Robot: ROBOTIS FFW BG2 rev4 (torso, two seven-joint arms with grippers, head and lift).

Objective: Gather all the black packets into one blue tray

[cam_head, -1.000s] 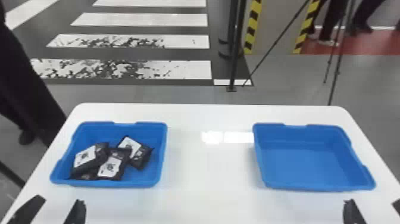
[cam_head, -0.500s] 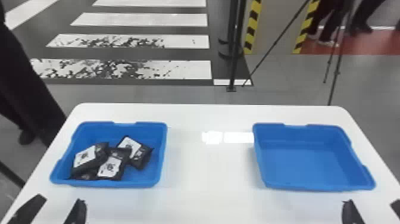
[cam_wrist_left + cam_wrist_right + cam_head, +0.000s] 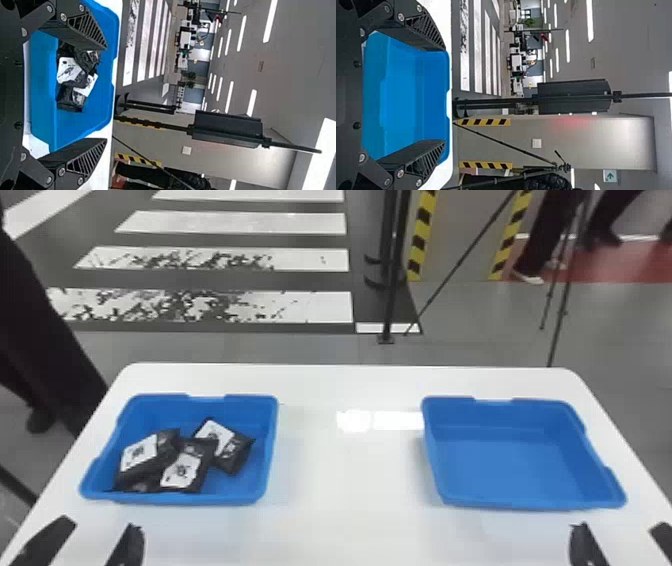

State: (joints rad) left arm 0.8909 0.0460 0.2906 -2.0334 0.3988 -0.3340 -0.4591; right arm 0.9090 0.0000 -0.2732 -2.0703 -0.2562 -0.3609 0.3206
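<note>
While the left hand (image 3: 101, 524) hovers (fingers apart), the black packets (image 3: 182, 470) lie beyond it in a blue tray (image 3: 230, 494).

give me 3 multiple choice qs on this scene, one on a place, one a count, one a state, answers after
1. Where are the black packets?
a) left tray
b) right tray
c) bare tabletop

2. How many blue trays are there?
a) one
b) two
c) three

3. How is the left gripper?
a) shut on a packet
b) shut, empty
c) open, empty

1 a: they lie piled inside it.
2 b: one stands at each side of the white table.
3 c: its fingers stand apart, nothing gripped.
</note>
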